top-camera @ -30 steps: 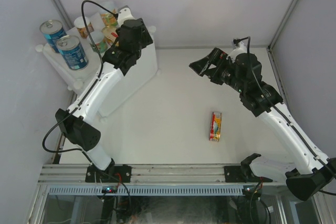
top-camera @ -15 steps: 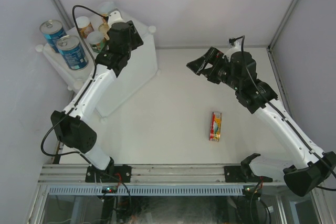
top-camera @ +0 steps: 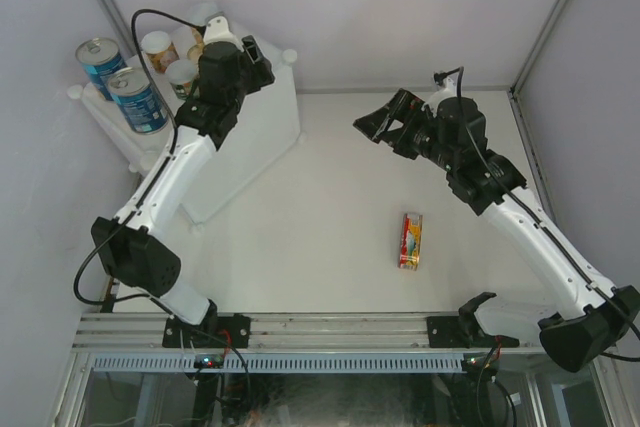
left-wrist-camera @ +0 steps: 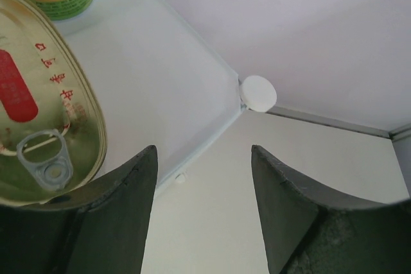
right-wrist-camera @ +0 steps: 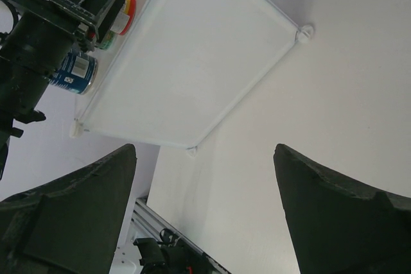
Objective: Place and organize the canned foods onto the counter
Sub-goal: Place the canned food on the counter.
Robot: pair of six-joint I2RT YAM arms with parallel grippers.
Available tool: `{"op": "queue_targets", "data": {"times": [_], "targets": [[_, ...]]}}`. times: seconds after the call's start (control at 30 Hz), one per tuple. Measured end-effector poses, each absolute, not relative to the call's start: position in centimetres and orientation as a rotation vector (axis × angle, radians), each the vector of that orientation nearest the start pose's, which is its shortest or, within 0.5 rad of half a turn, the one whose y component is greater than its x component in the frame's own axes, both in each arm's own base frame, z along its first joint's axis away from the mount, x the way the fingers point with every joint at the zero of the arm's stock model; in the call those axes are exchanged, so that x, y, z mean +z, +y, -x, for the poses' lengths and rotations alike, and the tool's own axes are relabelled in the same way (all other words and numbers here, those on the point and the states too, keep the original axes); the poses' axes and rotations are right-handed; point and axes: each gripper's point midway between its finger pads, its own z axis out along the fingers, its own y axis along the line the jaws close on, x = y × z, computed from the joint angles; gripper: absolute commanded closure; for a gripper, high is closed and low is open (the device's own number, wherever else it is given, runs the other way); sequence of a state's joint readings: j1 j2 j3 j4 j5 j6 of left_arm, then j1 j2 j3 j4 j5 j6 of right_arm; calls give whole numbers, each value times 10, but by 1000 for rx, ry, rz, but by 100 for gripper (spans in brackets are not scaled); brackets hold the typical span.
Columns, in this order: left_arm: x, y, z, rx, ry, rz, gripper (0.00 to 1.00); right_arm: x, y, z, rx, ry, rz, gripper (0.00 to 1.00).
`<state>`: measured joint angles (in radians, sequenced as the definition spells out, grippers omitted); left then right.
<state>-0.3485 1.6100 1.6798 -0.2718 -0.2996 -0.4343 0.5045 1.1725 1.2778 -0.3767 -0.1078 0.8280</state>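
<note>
Tin [left-wrist-camera: 40, 110] beside left pincer [left-wrist-camera: 201, 158], perhaps touching

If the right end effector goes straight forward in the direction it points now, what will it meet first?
Probably the counter: its white face fills the line ahead of the open right end effector. Nothing stands between them. The aim may drop to the table before it; depth is unclear.
</note>
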Motion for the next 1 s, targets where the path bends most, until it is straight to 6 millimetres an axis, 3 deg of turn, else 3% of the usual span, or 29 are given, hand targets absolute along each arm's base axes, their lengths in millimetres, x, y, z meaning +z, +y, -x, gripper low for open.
{"op": "queue_targets", "data": {"times": [0.2,0.37,0.47,0.67,1.0], "targets": [[373,-135,-452,-311,1764,290,36,348,231,-312,1015,1962,-230,13],[376,-113,-411,-272,1744,346,36,347,234,-314,1028,1962,-220,13],[380,-98,-397,-229,1724,390,35,346,237,-315,1033,1966,-214,13],[376,-82,-396,-149,1720,440,35,343,243,-314,1043,1978,-201,13],[347,-67,-420,-81,1754,480,35,342,245,-313,1045,1981,-197,13]]}}
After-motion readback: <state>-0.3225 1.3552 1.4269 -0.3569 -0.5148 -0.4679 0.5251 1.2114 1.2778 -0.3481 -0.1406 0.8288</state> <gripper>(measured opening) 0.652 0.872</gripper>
